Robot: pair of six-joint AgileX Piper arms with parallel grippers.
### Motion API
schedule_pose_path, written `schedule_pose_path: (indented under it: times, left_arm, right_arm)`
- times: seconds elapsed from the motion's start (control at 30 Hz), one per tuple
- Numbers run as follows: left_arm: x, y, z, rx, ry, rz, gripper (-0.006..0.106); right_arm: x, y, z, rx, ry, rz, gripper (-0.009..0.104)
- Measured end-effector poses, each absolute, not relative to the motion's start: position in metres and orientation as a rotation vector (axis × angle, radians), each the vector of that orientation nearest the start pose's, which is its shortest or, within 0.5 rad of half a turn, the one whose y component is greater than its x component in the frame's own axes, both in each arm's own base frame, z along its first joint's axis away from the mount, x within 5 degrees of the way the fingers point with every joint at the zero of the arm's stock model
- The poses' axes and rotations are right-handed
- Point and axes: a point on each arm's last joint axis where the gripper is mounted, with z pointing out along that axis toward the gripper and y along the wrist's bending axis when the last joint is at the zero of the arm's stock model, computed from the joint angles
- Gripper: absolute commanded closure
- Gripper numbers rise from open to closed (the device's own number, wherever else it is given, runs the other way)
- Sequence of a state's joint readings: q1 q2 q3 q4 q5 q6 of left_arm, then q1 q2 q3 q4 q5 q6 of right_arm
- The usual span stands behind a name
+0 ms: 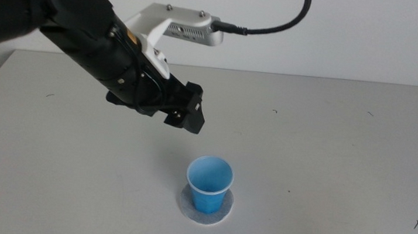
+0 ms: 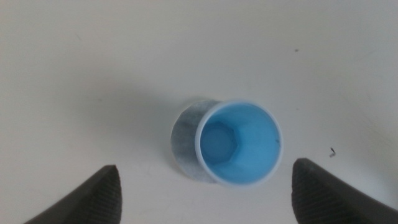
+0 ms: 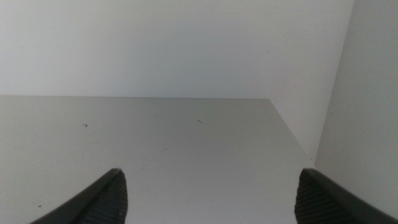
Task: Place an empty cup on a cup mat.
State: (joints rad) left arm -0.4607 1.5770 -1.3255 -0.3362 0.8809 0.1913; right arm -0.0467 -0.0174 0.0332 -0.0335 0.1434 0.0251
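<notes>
The cup (image 1: 209, 183) stands upright on the mat (image 1: 205, 207), near the table's (image 1: 346, 147) front centre in the middle view; its base sits inside the disc, and the mat shows as a pale crescent around the cup's foot, widest toward 7 o'clock. By this arrangement the placement appears complete. The left gripper (image 1: 188, 108) hangs above the table, clear of the cup, with the cup lying at about 5 o'clock from it in the middle view. Its jaws are spread and hold nothing: in the left wrist view the cup (image 2: 239, 143) sits between the two dark jaw tips with open table on both sides, touching neither. The cup's long axis is vertical and points almost straight at that camera, so the blue interior and floor are visible and appear empty. The controlling relation for any coming move is therefore vertical clearance: the gripper is above and up-left of the rim, and a retreat toward 10 o'clock would probably keep the jaws away from the cup. The left arm is the nearer one by a wide margin. The right gripper (image 3: 208, 186) is out of the middle view; its wrist view shows only bare table and wall between spread, empty jaws. Hidden items: the mat (image 2: 185, 140) in the left wrist view is mostly covered by the cup, so exact centring cannot be confirmed; the cup's base contact is not visible.
</notes>
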Motion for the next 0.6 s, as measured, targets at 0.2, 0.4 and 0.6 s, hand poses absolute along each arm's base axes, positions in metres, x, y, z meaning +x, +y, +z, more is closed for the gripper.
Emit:
schedule_pose_path:
  times: [0.2,0.4,0.6]
  left_arm:
    - [0.260,-0.135,0.361,0.660,2.449,-0.423,-0.005]
    - [0.234,-0.103,0.395,0.600,2.349,-0.292,-0.005]
    - [0.200,-0.052,0.394,0.369,2.295,-0.206,-0.005]
  right_arm:
    - [0.056,-0.003,0.190,0.035,1.643,-0.046,0.001]
    - [0.056,-0.003,0.190,0.035,1.643,-0.046,0.001]
    - [0.056,-0.003,0.190,0.035,1.643,-0.046,0.001]
